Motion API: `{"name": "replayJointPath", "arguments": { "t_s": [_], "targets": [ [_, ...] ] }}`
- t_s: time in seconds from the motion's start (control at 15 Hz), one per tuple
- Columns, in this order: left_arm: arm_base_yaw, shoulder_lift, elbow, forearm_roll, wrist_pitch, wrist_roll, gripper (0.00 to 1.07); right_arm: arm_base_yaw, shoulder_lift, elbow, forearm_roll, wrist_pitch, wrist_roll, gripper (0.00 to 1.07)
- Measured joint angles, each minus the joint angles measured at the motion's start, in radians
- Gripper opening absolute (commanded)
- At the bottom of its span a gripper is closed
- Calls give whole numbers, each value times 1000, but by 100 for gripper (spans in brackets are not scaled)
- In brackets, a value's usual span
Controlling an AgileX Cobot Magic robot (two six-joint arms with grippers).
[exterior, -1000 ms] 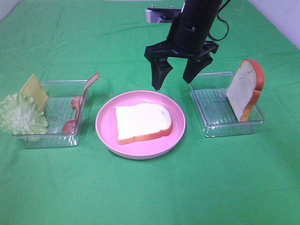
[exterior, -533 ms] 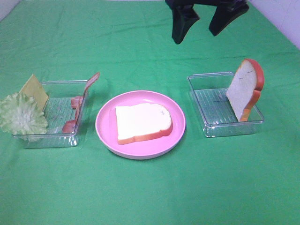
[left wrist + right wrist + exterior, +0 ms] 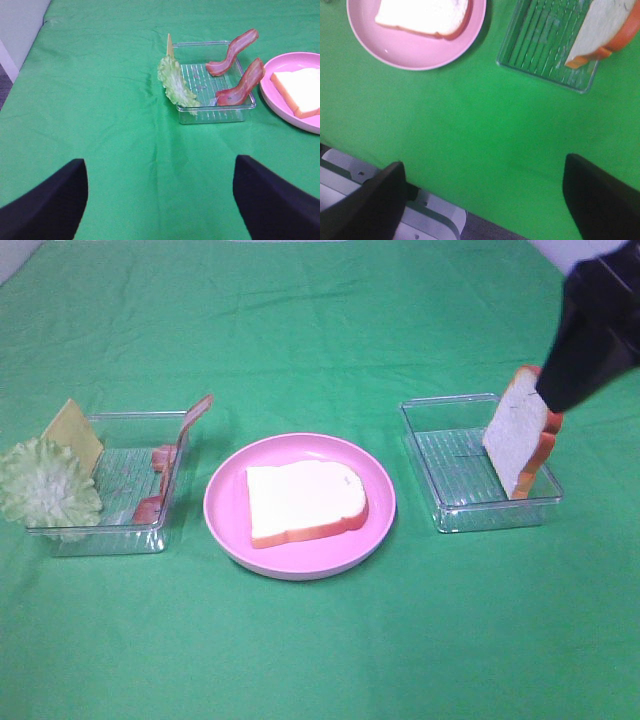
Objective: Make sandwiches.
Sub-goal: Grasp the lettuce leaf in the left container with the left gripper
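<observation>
Jaws on both arms stand wide with nothing between them. The right gripper [image 3: 482, 200] hangs high near the right tray [image 3: 450, 485], and the left gripper [image 3: 160, 200] sits short of the left tray [image 3: 115, 535]. One bread slice [image 3: 305, 502] lies flat on the pink plate [image 3: 222, 525], so the base looks laid and a filling is likely next (a pinch on a thin, leaning piece). The left tray has lettuce [image 3: 45, 485] and cheese [image 3: 72, 432] leaning at its outer edge, and two bacon strips [image 3: 195, 415] propped inside. The right tray holds the second slice [image 3: 518, 430], standing on edge at its outer end.

One bread slice [image 3: 305, 502] lies flat on the plate [image 3: 225, 510]; second slice [image 3: 518, 430] leans upright.
</observation>
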Motion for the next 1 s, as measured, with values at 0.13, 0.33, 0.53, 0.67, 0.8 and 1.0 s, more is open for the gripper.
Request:
{"name": "replayJointPath", "arguments": {
  "t_s": [0.13, 0.33, 0.53, 0.67, 0.8, 1.0],
  "targets": [
    [0, 0, 0, 0, 0, 0, 76, 0, -110, 107, 0, 1, 0, 76],
    [0, 0, 0, -2, 0, 0, 76, 0, -319, 300, 0, 1, 0, 76],
    [0, 0, 0, -5, 0, 0, 76, 0, -597, 510, 0, -84, -14, 76],
    [0, 0, 0, -6, 0, 0, 76, 0, -705, 560, 24, -103, -32, 76],
    [0, 0, 0, -6, 0, 0, 76, 0, -861, 600, 64, -130, -88, 76],
    [0, 0, -1, -7, -2, 0, 76, 0, -1005, 638, 84, -154, -128, 76]
  ]
}}
